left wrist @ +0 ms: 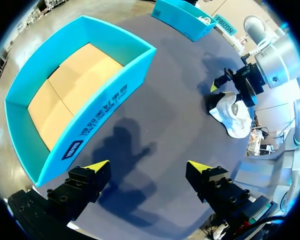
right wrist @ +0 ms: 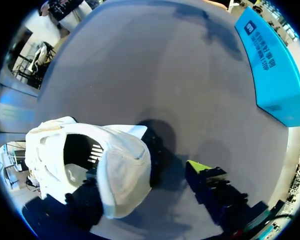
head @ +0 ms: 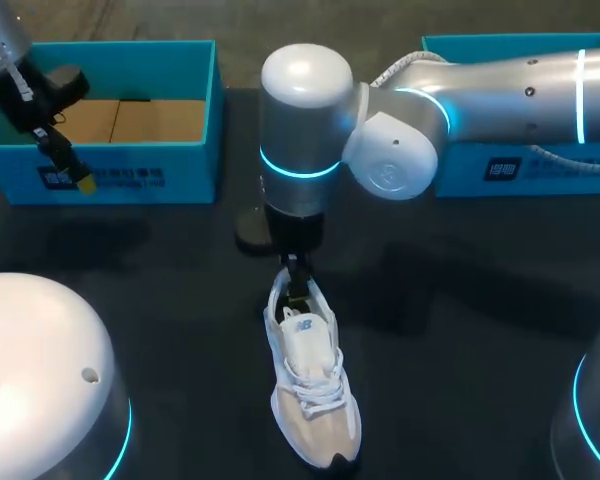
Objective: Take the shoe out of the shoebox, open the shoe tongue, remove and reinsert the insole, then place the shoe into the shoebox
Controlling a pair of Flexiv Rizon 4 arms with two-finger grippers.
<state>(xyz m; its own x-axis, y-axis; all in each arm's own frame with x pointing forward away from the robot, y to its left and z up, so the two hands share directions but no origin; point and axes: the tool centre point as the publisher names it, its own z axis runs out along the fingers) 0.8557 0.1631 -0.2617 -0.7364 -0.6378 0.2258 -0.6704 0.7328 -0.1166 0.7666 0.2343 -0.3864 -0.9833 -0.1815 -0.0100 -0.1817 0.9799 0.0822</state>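
right gripper [head: 297, 280] stands wide over the shoe [head: 310, 390] heel; we should pinch only the heel wall, lifting slowly.

In the right wrist view the shoe [right wrist: 121, 167] covers one finger of the right gripper [right wrist: 142, 180]. From above, the right arm [head: 500, 90] hides much of the right-hand shoebox [head: 540, 165].
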